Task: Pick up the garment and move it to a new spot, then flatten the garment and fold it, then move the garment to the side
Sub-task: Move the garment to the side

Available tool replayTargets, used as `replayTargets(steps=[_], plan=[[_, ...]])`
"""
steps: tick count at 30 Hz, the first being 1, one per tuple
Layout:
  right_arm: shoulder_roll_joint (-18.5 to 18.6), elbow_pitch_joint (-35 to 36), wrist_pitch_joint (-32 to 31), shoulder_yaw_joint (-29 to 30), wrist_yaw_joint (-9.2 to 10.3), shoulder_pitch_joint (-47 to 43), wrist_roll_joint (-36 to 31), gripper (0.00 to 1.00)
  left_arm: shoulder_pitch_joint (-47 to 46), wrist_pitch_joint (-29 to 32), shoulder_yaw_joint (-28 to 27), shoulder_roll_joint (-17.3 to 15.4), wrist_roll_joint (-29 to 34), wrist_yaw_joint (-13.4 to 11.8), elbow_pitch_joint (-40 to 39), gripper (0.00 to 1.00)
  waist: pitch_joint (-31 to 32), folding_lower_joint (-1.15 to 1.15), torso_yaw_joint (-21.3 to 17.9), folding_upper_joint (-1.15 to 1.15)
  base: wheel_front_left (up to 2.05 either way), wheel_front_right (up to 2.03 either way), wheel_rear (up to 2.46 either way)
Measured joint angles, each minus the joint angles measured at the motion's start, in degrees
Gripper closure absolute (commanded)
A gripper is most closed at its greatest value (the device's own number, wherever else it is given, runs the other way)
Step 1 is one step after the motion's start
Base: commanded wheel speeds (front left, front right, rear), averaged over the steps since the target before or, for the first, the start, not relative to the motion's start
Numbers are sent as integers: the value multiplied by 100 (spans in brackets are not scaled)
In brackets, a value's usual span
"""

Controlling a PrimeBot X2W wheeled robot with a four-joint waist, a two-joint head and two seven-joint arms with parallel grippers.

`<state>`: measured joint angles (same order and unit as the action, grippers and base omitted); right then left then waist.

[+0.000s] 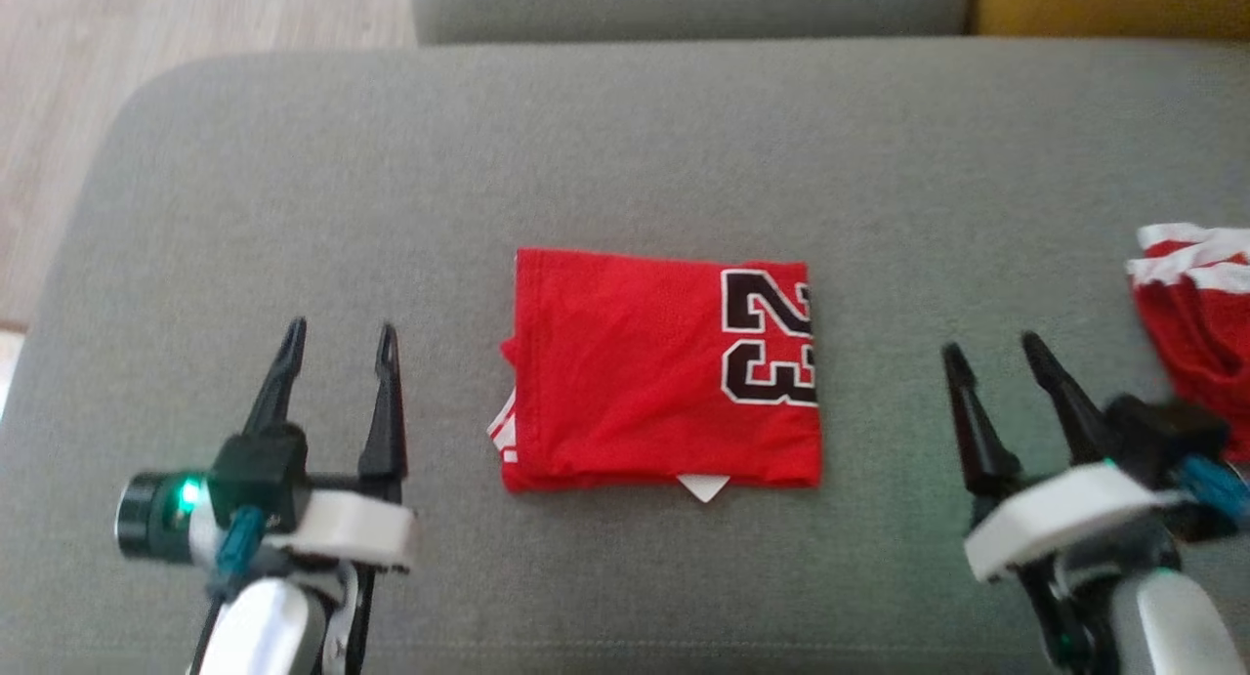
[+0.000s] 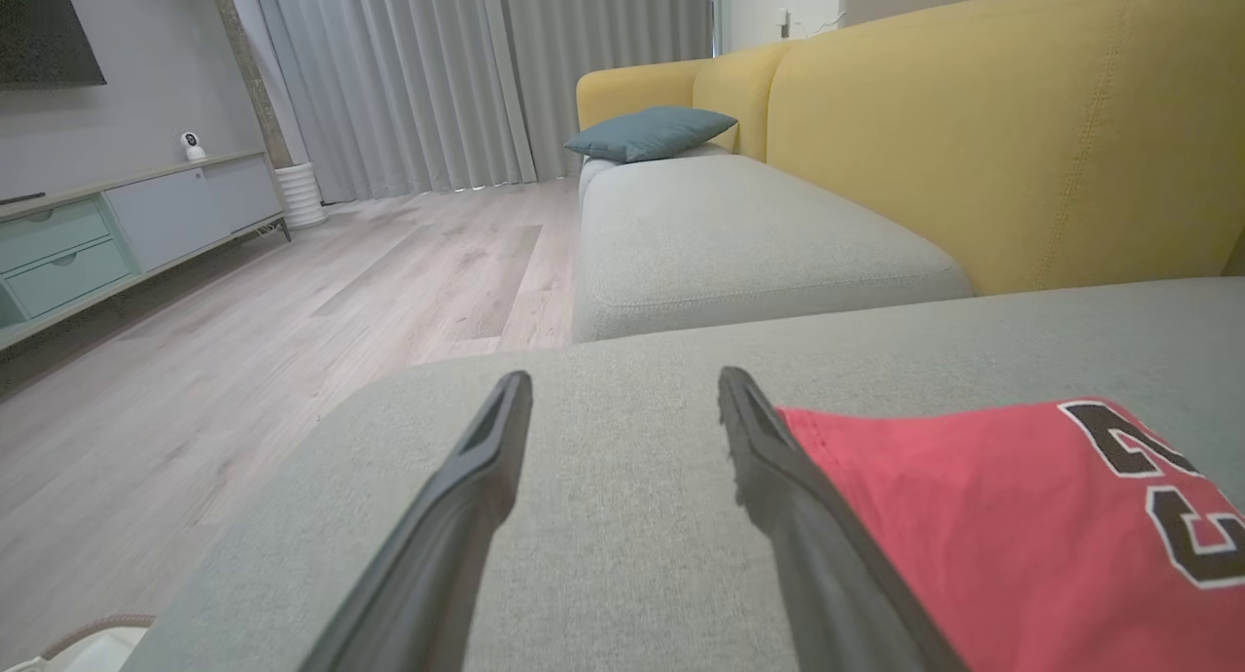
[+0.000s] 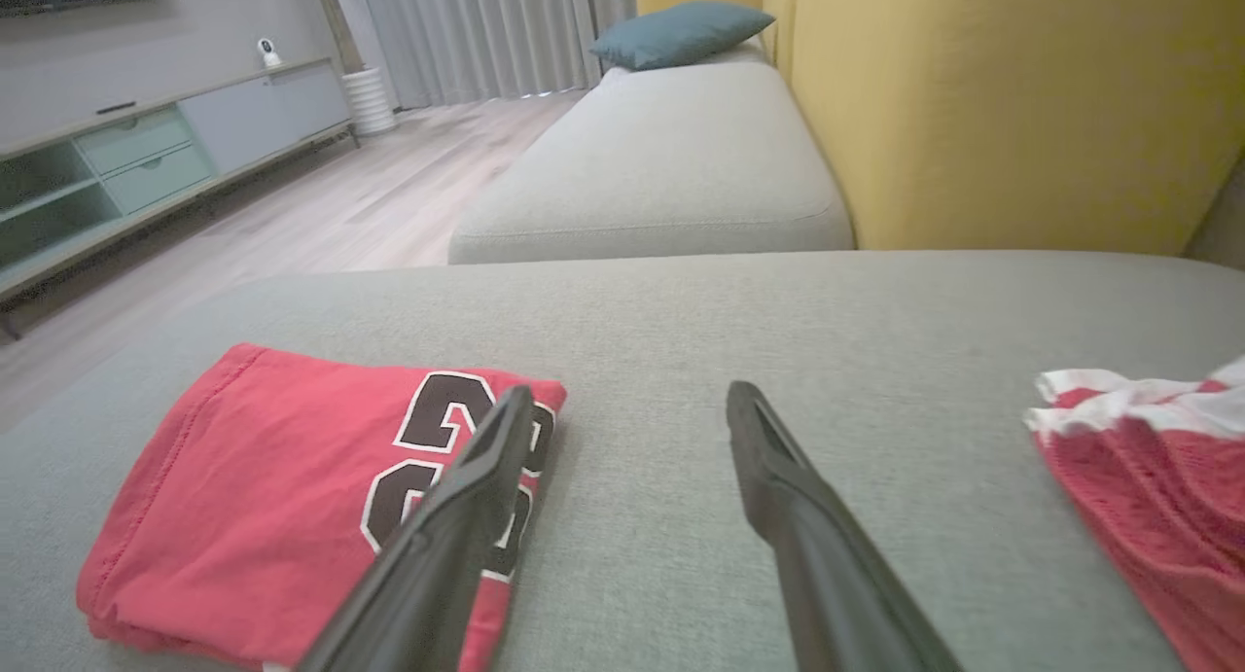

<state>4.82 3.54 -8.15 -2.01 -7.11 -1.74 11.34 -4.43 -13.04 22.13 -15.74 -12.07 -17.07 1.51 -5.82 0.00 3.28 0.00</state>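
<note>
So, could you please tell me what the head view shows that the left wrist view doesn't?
Head view: the open right end effector, a crumpled red-and-white garment far right, and a white triangular tag poking from the folded red jersey numbered 23. Left wrist view: a teal cushion, grey curtains and a low cabinet with pale green drawers. Both: that jersey, the grey fabric sofa seat and the open left end effector.
</note>
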Motion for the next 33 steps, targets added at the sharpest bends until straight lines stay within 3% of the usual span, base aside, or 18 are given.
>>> replayTargets(steps=[7, 14, 19, 21, 28, 33], plan=[[119, -1059, 7, -582, 0, 816, 129, 0, -504, -81, 92, 194, 40, 101, 66, 0, -502, 0, 304, 0, 0, 0, 0], [113, -2293, -3, -719, 0, 1377, 177, 0, -816, -126, 109, 369, 165, 160, 149, 0, -819, 0, 616, 0, 0, 0, 0], [91, -2721, -181, -826, 0, 1618, 229, 0, -816, -126, 85, 404, 227, 200, 131, 0, -859, 0, 670, 0, 0, 0, 0], [85, -2822, -250, -880, 0, 1723, 288, 100, -815, -126, 68, 428, 250, 202, 111, 0, -845, 0, 666, 0, 0, 0, 0], [110, -2818, -179, -1134, 0, 1784, 369, 100, -810, -126, -76, 472, 405, 246, 31, 0, -813, 0, 545, 0, 0, 0, 0], [260, -2398, -86, -1350, 0, 1771, 276, 100, -754, -127, -125, 466, 452, 296, -37, 0, -805, 0, 231, 0, 0, 0, 0]])
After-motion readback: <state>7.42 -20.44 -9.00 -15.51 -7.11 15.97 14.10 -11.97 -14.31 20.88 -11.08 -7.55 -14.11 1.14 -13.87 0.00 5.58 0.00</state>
